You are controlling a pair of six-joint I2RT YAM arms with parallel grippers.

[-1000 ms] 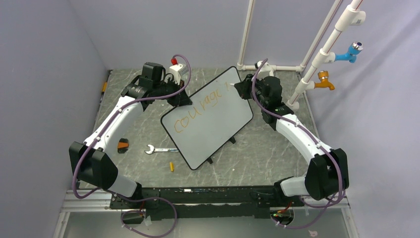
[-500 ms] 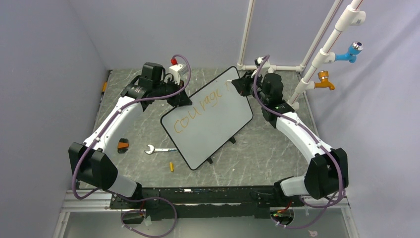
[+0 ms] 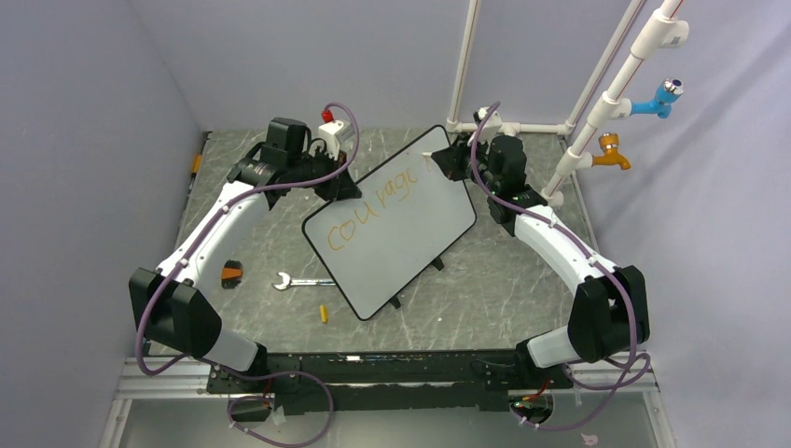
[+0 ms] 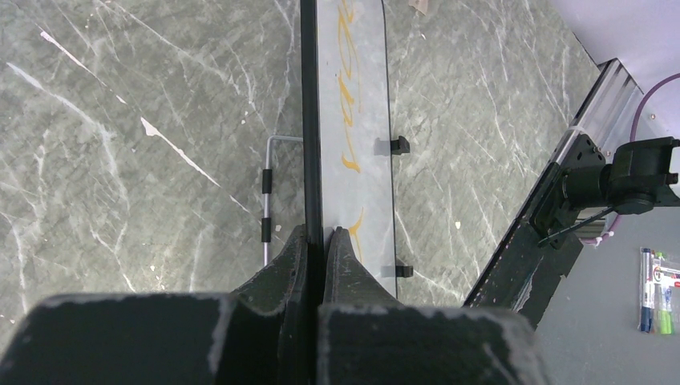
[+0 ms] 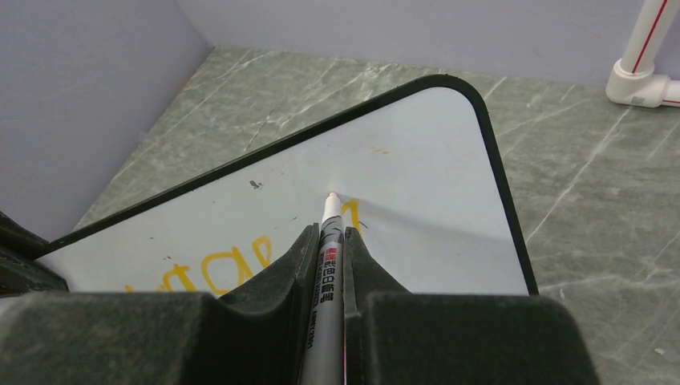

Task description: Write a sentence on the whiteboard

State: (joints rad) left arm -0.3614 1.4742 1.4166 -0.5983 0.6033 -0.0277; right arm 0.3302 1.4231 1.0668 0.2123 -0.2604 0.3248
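The whiteboard point(image 3: 410, 233) stands tilted on its feet in the middle of the table, with a thin black rim. An orange sentence point(image 3: 373, 210) runs across its upper half and reads roughly "courage". My left gripper point(image 3: 340, 189) is shut on the board's upper left rim; the left wrist view shows the jaws point(image 4: 317, 233) pinching the whiteboard point(image 4: 353, 80) edge-on. My right gripper point(image 5: 329, 233) is shut on a grey marker point(image 5: 327, 273). Its white tip touches the whiteboard point(image 5: 417, 160) near the top corner, beside a fresh orange stroke point(image 5: 350, 215).
A wrench point(image 3: 297, 281), a small orange piece point(image 3: 324, 314) and an orange-black object point(image 3: 230, 274) lie left of the board. White pipes carry a blue tap point(image 3: 658, 98) and an orange tap point(image 3: 611, 154) at the back right. A red-topped white camera is mounted on the left gripper.
My right gripper has moved left and slightly back with the marker, over the board's top corner. The left arm and the board have not moved.
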